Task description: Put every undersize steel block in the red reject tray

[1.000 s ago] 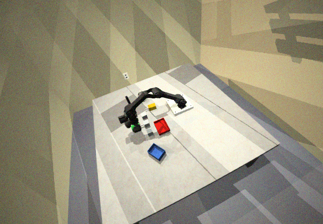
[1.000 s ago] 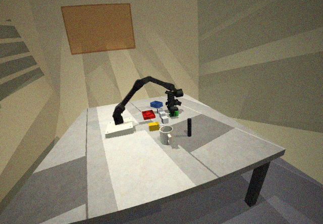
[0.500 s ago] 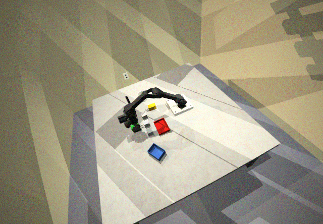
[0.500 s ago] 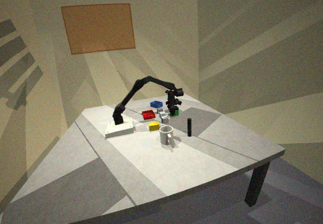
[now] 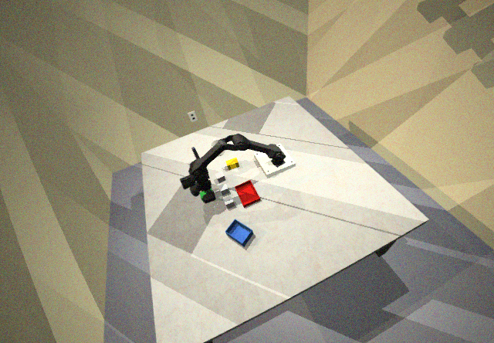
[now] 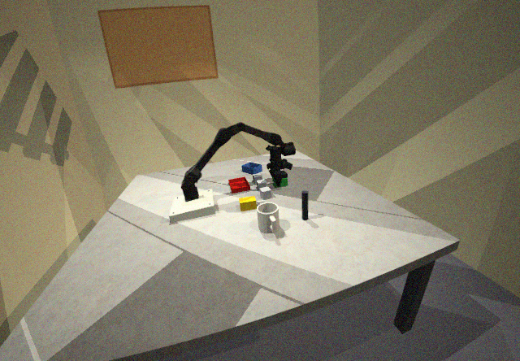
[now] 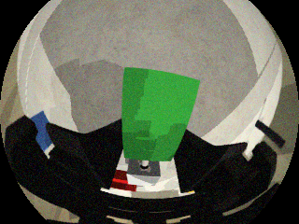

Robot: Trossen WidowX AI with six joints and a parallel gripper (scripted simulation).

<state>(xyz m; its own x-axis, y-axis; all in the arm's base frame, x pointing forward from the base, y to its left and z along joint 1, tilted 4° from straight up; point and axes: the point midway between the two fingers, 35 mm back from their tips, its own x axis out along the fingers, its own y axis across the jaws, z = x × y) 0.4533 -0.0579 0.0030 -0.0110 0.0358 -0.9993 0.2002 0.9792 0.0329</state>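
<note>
"Where do we have the block [image 5: 225,191] [image 6: 261,184] [image 7: 154,168]?"

"In wrist view, at six o'clock from the gauge [image 5: 202,194] [image 6: 283,181] [image 7: 159,112], very near."

"And our gripper [image 5: 208,195] [image 6: 278,181] [image 7: 149,122]?"

"Closed on the gauge; touching we cannot tell."

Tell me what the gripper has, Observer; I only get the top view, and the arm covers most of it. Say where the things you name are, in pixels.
Observer: In the wrist view, the green GO gauge [image 5: 202,194] [image 6: 283,181] [image 7: 159,112] is between the fingers of the gripper [image 5: 206,196] [image 6: 278,181] [image 7: 149,122].

Operator: Now name the upright things past the yellow block [image 5: 231,163] [image 6: 248,203]; the arm half hides one, and the other looks tilted to me.

Observer: The exterior view shows a mug with a handle [image 5: 215,142] [image 6: 266,221], and a black cylinder [image 5: 194,152] [image 6: 305,206] [image 7: 271,134] standing on end.
</note>
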